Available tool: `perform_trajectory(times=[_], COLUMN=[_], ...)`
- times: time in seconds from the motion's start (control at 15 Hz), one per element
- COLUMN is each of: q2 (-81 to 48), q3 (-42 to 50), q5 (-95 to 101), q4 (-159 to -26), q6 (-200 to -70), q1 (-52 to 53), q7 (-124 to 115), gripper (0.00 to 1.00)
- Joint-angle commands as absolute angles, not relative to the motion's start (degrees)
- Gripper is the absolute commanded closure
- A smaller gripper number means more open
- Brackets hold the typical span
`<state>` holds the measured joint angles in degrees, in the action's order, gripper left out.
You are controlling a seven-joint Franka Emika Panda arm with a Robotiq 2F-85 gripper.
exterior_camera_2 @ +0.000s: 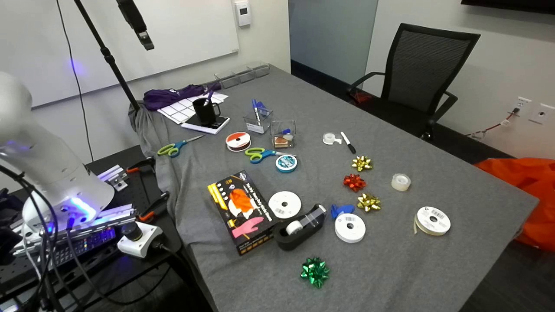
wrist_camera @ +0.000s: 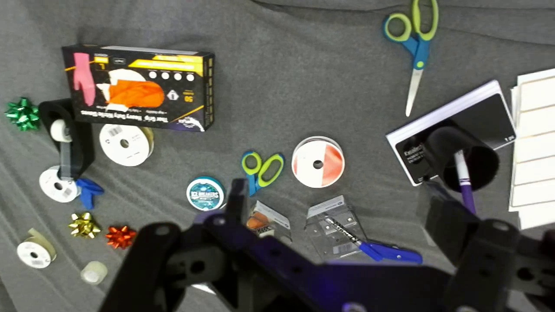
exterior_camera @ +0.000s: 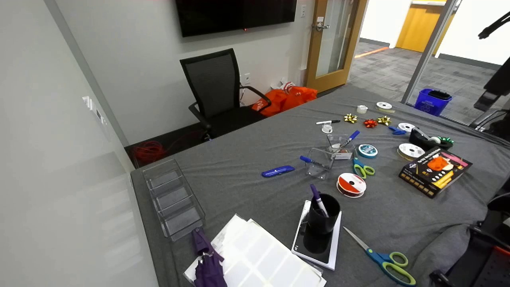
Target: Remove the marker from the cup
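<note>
Clearly, the claw (wrist_camera: pixel 340 203) is spread wide, its two fingers (wrist_camera: pixel 446 216) well apart. In the wrist view the purple-capped marker (wrist_camera: pixel 465 184) lies outside the gap between them, its cap showing just beside one finger's edge. The claw hangs well above it. In both exterior views the marker leans, cap up, from the black cup (exterior_camera: pixel 318 223), which stands upright on a flat black-and-white pack (exterior_camera: pixel 312 251) on the bench (exterior_camera: pixel 239 191).

You've got black on the mug (exterior_camera: pixel 321 224), purple and white on the marker (exterior_camera: pixel 317 197), blue and lime on those scissors (wrist_camera: pixel 420 56), a bow (exterior_camera_2: pixel 315 272) glints green, and your bench (exterior_camera: pixel 239 191) runs grey!
</note>
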<state>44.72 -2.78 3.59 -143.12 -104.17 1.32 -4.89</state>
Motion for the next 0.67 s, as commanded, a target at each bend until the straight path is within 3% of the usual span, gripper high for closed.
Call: perform_trajectory(times=[0.0, 0.6], q2=[37.2, 21.1], q3=[-5.6, -12.3], q5=[-1.8, -9.4], q4=[-142.5, -141.9], q6=[-111.4, -131.7], q1=[2.2, 4.7], q7=[-11.0, -25.1], gripper=[0.00, 0.00])
